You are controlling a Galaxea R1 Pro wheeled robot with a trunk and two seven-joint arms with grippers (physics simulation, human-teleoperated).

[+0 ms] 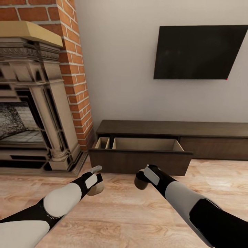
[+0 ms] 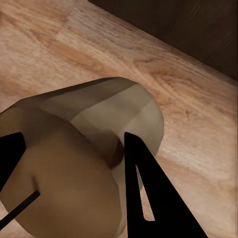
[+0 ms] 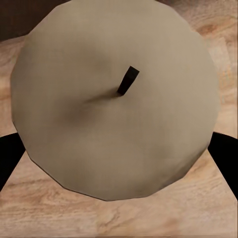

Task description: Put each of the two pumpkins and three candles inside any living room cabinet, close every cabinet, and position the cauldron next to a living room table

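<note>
Grey-beige stubby candle (image 3: pixel 114 99), flat top, short dark wick (image 3: pixel 128 80)

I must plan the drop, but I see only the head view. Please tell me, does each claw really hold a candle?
Observer: Yes. In the left wrist view the left claw is shut on a candle lying sideways between its fingers.
Operator: And the right one?
Observer: The right claw grips the second candle; its camera looks straight at the wick.
Operator: Is something under the candles?
Observer: Wooden floor in both wrist views, and the left one also catches the dark front of the cabinet beyond its candle.
</note>
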